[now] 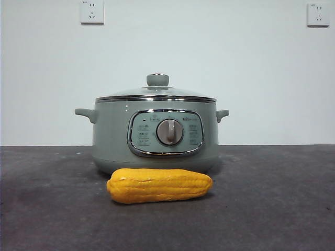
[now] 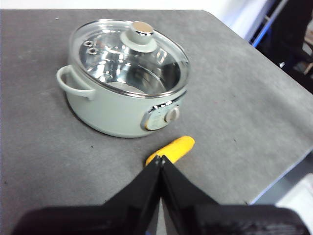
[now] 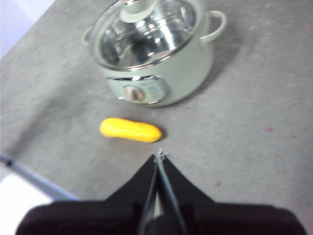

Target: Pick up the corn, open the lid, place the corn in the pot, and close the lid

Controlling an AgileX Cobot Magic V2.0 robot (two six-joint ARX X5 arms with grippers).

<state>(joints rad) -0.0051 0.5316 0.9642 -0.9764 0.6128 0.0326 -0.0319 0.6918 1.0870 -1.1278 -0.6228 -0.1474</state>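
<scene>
While nothing is yet touched, first step pending: corn [image 1: 159, 185] lying flat on the grey table [image 1: 272, 209], lengthwise left to right, just in front of the pot [image 1: 154, 133] and below its control panel [image 1: 165, 132]. Lid [image 1: 156, 93] seated squarely on the rim, knob [image 1: 157, 80] up, steel bowl visible through the glass and apparently empty.

Left gripper [image 2: 160, 161] raised above the table on the near side, jaws pressed together to a point, clasping nothing; tip overlapping one end of the corn in the wrist view, though seemingly well above it. Right gripper [image 3: 159, 157] likewise aloft near the table's front, jaws pinched together and bare, corn lying between it and the pot. Neither arm visible in the front view, so both judged high and withdrawn.

Next move, by this reckoning: spreading one pair of jaws, descending over the cob's middle and closing across its plump girth, with the other arm free for the knob. Likely hazards: the rounded cob rolling toward the pot under a skewed pinch, and little room between cob and pot wall for the far jaw.
</scene>
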